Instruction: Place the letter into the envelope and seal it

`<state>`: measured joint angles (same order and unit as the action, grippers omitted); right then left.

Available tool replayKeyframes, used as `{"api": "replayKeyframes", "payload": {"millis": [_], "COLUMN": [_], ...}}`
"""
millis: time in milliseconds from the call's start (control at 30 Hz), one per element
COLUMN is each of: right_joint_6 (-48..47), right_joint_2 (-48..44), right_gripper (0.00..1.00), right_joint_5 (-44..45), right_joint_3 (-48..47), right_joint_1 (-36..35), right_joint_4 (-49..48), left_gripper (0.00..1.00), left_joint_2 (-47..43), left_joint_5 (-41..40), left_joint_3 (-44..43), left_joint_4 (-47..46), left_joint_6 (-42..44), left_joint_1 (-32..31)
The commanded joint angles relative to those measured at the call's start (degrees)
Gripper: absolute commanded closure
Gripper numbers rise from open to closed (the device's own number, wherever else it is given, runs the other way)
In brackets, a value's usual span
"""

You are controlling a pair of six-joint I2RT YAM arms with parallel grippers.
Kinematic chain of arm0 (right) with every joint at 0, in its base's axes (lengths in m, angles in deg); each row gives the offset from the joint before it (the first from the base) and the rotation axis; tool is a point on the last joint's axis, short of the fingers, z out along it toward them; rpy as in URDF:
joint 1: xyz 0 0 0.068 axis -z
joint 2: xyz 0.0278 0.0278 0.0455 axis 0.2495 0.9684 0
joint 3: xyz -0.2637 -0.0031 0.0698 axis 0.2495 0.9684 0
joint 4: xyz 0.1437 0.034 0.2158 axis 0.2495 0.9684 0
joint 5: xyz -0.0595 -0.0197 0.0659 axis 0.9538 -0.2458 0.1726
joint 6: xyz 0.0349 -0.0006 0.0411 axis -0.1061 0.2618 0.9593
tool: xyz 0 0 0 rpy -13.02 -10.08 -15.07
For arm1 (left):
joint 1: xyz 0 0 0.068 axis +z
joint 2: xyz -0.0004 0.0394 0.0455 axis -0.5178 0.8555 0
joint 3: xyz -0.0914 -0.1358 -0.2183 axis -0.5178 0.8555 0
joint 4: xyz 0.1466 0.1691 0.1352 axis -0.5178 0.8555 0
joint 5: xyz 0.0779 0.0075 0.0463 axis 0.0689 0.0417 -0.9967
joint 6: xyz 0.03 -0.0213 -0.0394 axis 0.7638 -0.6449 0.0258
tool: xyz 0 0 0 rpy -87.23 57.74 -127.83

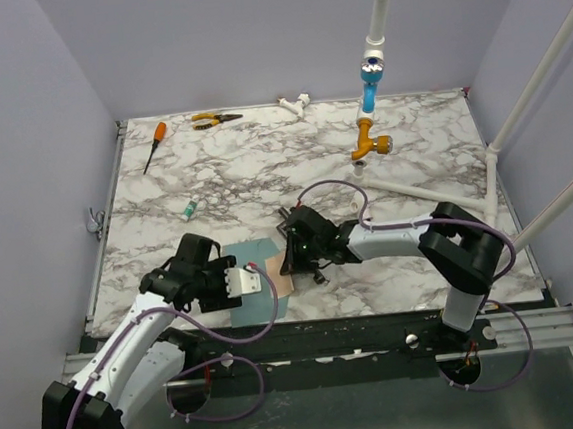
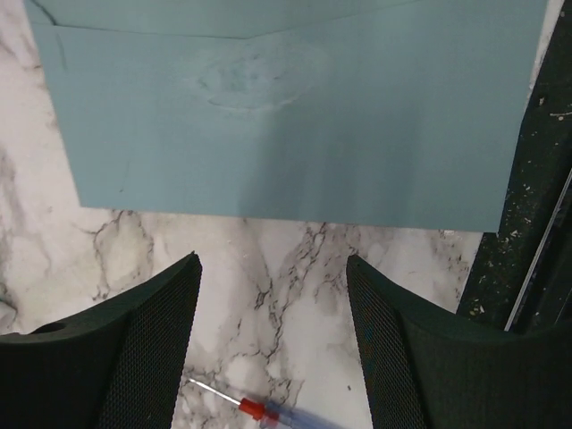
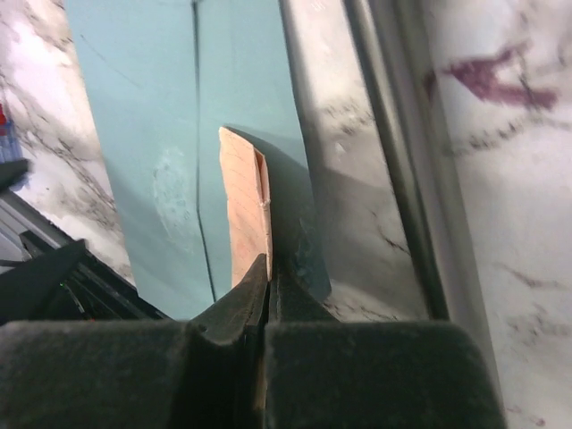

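The teal envelope lies flat near the table's front edge, with a fold line across it. In the left wrist view the envelope lies just ahead of my left gripper, which is open over bare marble with nothing between its fingers. My right gripper is shut on the tan letter, held on edge above the envelope, to the right of its fold line. From above, the letter shows at the envelope's right edge, below the right gripper. The left gripper sits at the envelope's left edge.
A small tool with a red collar lies on the marble under the left gripper. An orange-handled screwdriver, yellow pliers and a small green item lie further back. A white pipe with an orange fitting stands back right.
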<state>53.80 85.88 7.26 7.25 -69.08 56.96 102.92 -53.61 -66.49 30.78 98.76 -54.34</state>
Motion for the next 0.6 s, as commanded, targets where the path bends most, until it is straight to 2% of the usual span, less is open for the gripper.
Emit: {"api": "replayKeyframes", "payload": {"millis": [0, 200, 567], "right_joint_6": [-5.1, -6.8, -2.1], "right_joint_2": [3.3, 5.0, 10.1], "right_gripper": [1.00, 0.99, 0.99], "right_joint_5": [-0.8, -1.8, -6.1], "right_joint_3": [-5.5, -7.3, -8.4], "right_joint_1": [0.5, 0.7, 1.8], "right_joint_4": [3.4, 4.2, -1.5], "left_gripper": [0.34, 0.34, 0.35], "left_joint_2": [-2.3, 1.8, 2.6], "left_joint_5": [-0.6, -2.2, -0.2], "left_joint_3": [6.4, 10.9, 12.3], "left_joint_4": [-6.3, -14.4, -15.4], "left_joint_6": [2.1, -0.6, -3.2], "left_joint_1": [-1.5, -3.3, -4.4]}}
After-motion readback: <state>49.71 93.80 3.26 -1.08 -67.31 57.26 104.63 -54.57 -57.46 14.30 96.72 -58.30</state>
